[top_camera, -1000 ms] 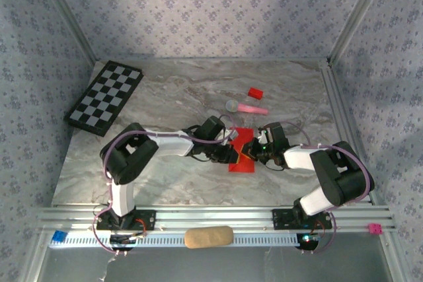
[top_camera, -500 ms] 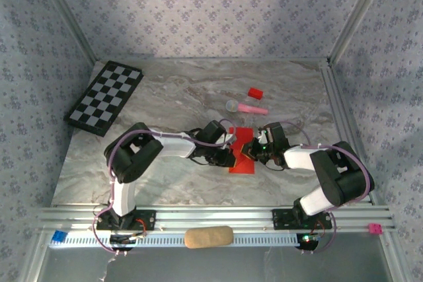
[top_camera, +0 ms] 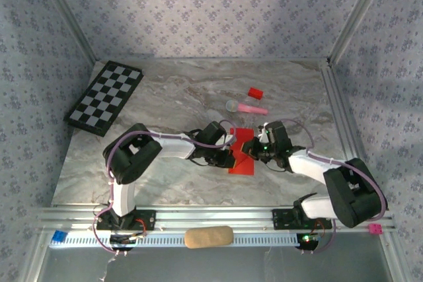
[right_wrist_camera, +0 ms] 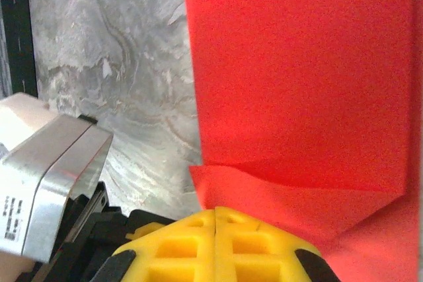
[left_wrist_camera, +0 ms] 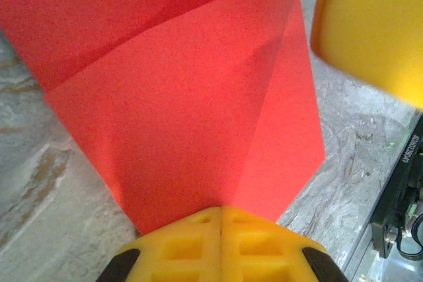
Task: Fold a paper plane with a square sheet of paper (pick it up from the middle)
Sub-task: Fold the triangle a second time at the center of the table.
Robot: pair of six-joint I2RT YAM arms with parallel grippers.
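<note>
Left gripper (left_wrist_camera: 220, 214) is on the paper sheet (top_camera: 242, 165), right gripper is raised clear of it. The sheet sits a bit right of ctr on the tabletop (top_camera: 165, 183), btwn the two wrists. From above you can't tell how much of it is lifted off the marble.

Left: jaws pressed together, clamped on the sheet's edge. In your left wrist view the red paper fans up & away from the yellow fingers (left_wrist_camera: 192, 242), w/ a diagonal crease across it and a second fold line down the right side. One yellow finger of the right gripper shows blurred at top right there, just beside the sheet's edge.

Right: jaws also together, raised clear of the sheet. In your right wrist view a folded flap lies just past the fingertips, w/ the flat rest of the sheet beyond it. A silver-white housing (right_wrist_camera: 49, 183) sits lower left there, over bare marble.

Other stuff:
- The pink stick (top_camera: 251, 107) w/ the grey round head lies near the sheet's far edge, not touching.
- The small red block (top_camera: 255, 92) is just beyond the stick.
- The checkerboard (top_camera: 106, 97) is well apart at far left.
- A tan pad (top_camera: 208, 236) rests on the front rail.
</note>
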